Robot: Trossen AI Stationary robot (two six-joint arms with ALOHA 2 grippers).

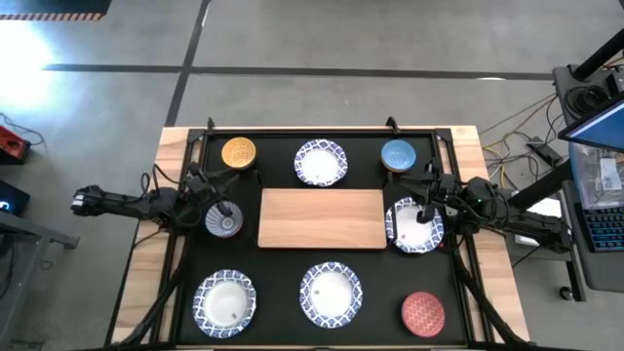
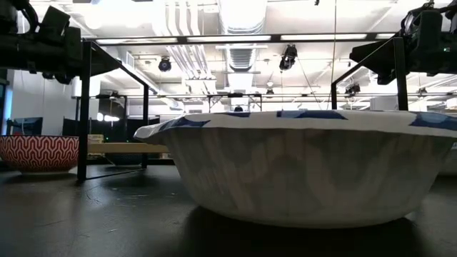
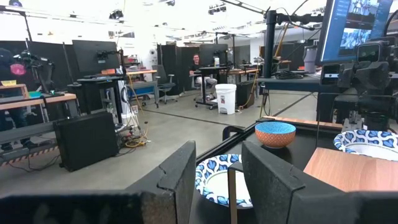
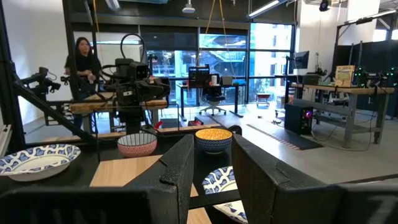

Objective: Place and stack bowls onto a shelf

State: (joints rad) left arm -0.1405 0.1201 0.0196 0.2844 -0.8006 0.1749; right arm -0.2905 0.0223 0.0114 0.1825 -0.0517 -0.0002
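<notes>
The shelf (image 1: pixel 323 218) holds no bowls (nothing stacked yet); both arms hover with jaws apart, left over a small bowl (image 1: pixel 223 220), right over a wide one (image 1: pixel 415 226).

The shelf (image 1: pixel 322 218) is a board of light-brown wood with a smooth, matt face and a fine grain. The surface (image 1: pixel 283 288) under it is black and matt, with small scratches and dust seen in the low view; its outer border (image 1: pixel 146 263) is pale raw wood. The wide bowl (image 2: pixel 300 168) close to the low camera looks like paper, with a slightly creased white wall outside. The red bowl (image 2: pixel 39 153) has a glossy patterned wall. The left tool (image 3: pixel 214 180) has fingers of dark, matt plastic. The frame posts (image 2: pixel 83 107) are thin black metal.
</notes>
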